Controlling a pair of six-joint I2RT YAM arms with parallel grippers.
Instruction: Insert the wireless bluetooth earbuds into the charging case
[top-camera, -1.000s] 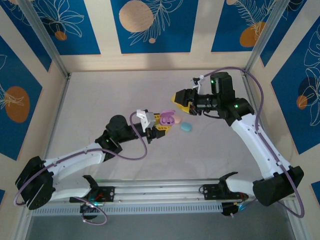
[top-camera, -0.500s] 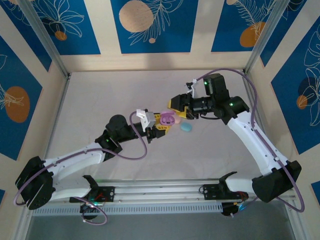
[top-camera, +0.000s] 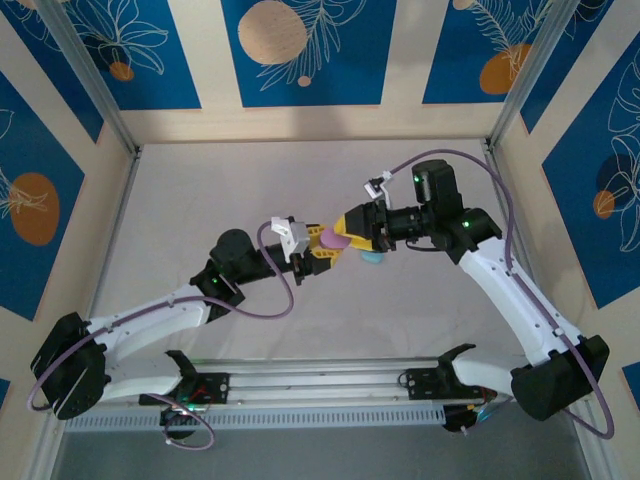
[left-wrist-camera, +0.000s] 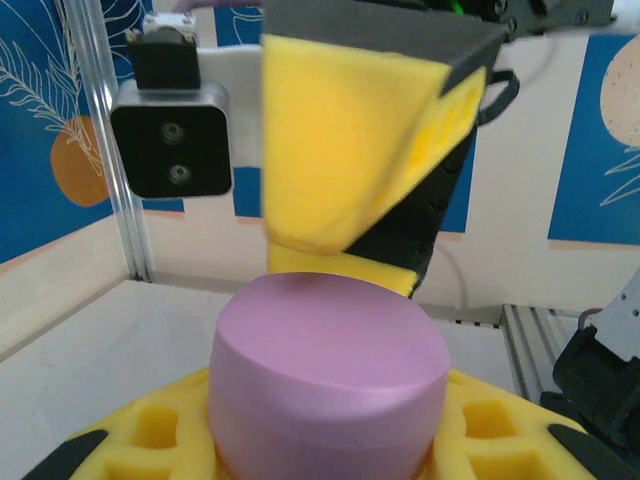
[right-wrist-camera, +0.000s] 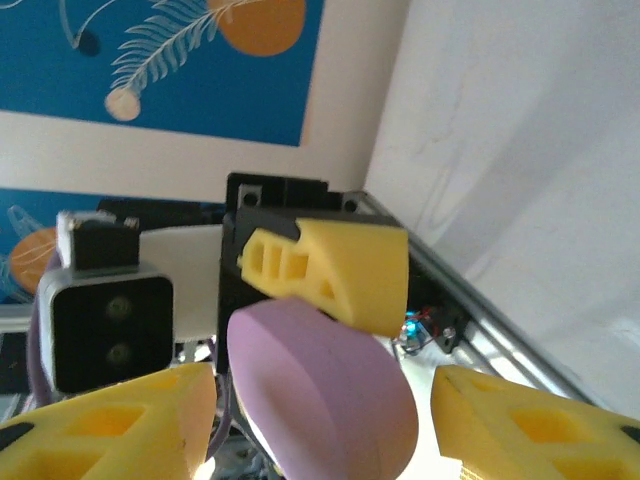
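My left gripper (top-camera: 325, 244) is shut on a purple oval charging case (top-camera: 337, 240) and holds it high above the table centre. In the left wrist view the case (left-wrist-camera: 328, 370) looks closed and sits between my yellow fingers (left-wrist-camera: 130, 440). My right gripper (top-camera: 352, 232) is open and reaches in from the right. In the right wrist view its fingers (right-wrist-camera: 110, 425) stand on either side of the case (right-wrist-camera: 320, 385), with a gap on the right side. One right finger (left-wrist-camera: 340, 150) hangs just above the case. The tiny earbuds are hidden.
A light blue oval case (top-camera: 372, 258) lies on the table well below the right gripper. Both wrist cameras face each other closely: the right one (left-wrist-camera: 170, 135) and the left one (right-wrist-camera: 105, 325). Walls enclose the grey tabletop (top-camera: 200, 190).
The right gripper has moved left and down from the back right until its open fingers straddle the purple case. The left arm has held still with the case.
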